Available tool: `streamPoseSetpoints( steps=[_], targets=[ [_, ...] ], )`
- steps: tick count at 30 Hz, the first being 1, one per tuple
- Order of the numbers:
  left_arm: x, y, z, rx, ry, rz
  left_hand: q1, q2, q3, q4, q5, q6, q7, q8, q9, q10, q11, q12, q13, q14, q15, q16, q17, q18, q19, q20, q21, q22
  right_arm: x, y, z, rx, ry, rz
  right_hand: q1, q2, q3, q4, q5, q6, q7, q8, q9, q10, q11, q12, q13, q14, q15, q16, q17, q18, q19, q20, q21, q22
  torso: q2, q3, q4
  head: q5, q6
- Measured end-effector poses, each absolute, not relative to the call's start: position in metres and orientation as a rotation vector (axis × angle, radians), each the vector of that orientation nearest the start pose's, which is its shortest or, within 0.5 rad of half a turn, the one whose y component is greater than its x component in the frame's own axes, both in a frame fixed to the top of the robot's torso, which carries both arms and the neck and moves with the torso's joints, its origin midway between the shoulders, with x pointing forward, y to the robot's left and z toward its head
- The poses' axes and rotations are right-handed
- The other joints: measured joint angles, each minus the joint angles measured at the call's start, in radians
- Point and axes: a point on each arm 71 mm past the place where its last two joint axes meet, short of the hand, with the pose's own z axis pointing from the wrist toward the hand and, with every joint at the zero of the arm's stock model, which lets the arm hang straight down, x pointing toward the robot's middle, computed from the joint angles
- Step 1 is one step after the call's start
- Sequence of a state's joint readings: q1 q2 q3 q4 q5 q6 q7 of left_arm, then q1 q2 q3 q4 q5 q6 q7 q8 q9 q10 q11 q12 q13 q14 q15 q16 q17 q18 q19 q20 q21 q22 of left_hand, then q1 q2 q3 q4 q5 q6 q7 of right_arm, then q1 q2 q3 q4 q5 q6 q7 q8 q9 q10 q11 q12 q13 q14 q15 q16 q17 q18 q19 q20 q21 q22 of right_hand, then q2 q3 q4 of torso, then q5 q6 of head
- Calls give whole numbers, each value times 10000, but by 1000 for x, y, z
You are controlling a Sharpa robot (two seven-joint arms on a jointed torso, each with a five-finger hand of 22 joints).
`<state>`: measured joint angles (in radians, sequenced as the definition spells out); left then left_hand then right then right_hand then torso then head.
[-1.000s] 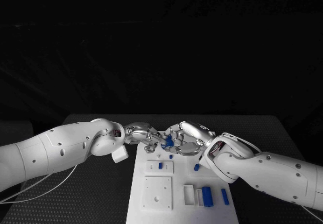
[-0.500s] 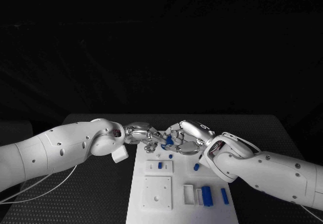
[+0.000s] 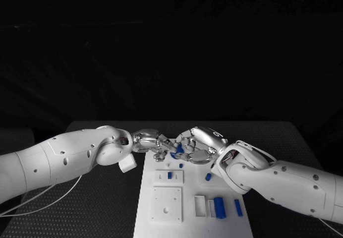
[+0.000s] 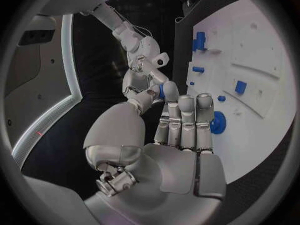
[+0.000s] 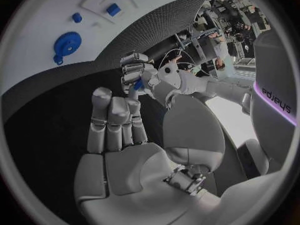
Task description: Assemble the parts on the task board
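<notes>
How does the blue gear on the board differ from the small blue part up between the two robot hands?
The blue gear is round and toothed; the small blue part is a narrow stub and looks smaller. The blue gear lies flat on the task board, untouched; the small blue part is up off it, between the fingertips of the left robot hand and the right robot hand. Which one grips it I cannot tell. Both are the same blue.

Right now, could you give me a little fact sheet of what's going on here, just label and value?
Setting: black table with a white task board
Left robot hand: at the board's far end, fingertips meeting the other hand
Right robot hand: facing it, fingers curled in
Between the hands: a small blue part; which hand holds it is unclear
On the board: a blue gear, loose blue pegs and blue blocks
</notes>
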<state>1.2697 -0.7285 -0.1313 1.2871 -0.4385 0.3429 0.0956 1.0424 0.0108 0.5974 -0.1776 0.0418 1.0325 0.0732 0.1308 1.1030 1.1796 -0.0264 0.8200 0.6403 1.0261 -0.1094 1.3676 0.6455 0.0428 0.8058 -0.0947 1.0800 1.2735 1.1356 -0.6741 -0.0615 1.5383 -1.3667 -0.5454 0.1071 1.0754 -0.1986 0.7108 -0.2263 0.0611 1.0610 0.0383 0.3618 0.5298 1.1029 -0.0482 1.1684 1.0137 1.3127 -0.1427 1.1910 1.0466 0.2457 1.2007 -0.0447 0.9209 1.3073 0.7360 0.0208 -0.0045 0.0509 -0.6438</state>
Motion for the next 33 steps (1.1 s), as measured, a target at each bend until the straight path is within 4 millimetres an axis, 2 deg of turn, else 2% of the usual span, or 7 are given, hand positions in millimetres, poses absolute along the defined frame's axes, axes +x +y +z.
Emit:
streamPoseSetpoints(
  steps=[6, 12, 15, 20, 33],
  targets=[
    [503, 188, -213, -5118, 22372, -14747, 0, 0, -31, 28, 39, -11, 11, -7, -7, -37, 37, 0, -47, -9, -8, 0, -43, 1, 0, 0, -38, 0, 452, -106, -196, -1801, 14430, 10274, -53, 53, -28, -28, -1, 4, 1, 11, 0, 36, -36, 0, 14, 21, -19, 0, 15, 3, 1, 2, 2, 0, 1, 0, 0, -2, -7],
    [503, 188, -213, -5195, 22380, -14713, 21, 20, -136, 315, 41, -107, 107, -214, -192, -101, 45, 0, -98, -13, -8, 0, -95, 1, 0, 0, -37, 0, 452, -107, -196, -1786, 14374, 10130, -107, 0, -28, -28, -1, 57, -33, 13, 0, 37, -36, 0, 24, 23, -19, 1, 24, 18, 15, 16, 44, 0, 1, 0, 0, -9, -11],
    [503, 189, -213, -5247, 22394, -14687, -87, -168, -181, 462, 84, -143, 142, -257, -293, -104, 42, 0, -117, -14, -8, 0, -116, 2, 0, 0, -77, 0, 452, -107, -196, -1788, 14358, 10072, -161, -54, -29, -27, -1, 76, -49, 87, 0, 37, -36, 0, 25, 24, -18, 1, 24, 20, 37, -4, 44, 0, 2, 0, 0, -14, -17],
    [503, 189, -214, -5318, 22407, -14631, -272, -353, -244, 592, 103, -180, 177, -349, -473, -118, 26, 0, -140, -53, -45, -1, -150, 4, 0, 0, -77, -1, 452, -108, -196, -1784, 14341, 9965, -160, -54, -29, -28, -1, 93, -64, 97, 1, 36, -36, 0, 34, 25, -18, 1, 24, 20, 52, -18, 44, 0, 3, 0, 0, -15, -22],
    [504, 190, -214, -5439, 22399, -14572, -305, -386, -237, 654, 91, -185, 172, -387, -628, -167, 50, 0, -171, -116, -84, -1, -187, 7, 0, 0, -116, 2, 452, -108, -197, -1755, 14297, 9804, -252, -67, -59, 1, 48, 112, -77, 98, 6, 73, -71, 0, 47, 26, -16, 1, 23, 22, 68, -2, 44, 0, 4, 0, -1, -20, -20]
  ],
)
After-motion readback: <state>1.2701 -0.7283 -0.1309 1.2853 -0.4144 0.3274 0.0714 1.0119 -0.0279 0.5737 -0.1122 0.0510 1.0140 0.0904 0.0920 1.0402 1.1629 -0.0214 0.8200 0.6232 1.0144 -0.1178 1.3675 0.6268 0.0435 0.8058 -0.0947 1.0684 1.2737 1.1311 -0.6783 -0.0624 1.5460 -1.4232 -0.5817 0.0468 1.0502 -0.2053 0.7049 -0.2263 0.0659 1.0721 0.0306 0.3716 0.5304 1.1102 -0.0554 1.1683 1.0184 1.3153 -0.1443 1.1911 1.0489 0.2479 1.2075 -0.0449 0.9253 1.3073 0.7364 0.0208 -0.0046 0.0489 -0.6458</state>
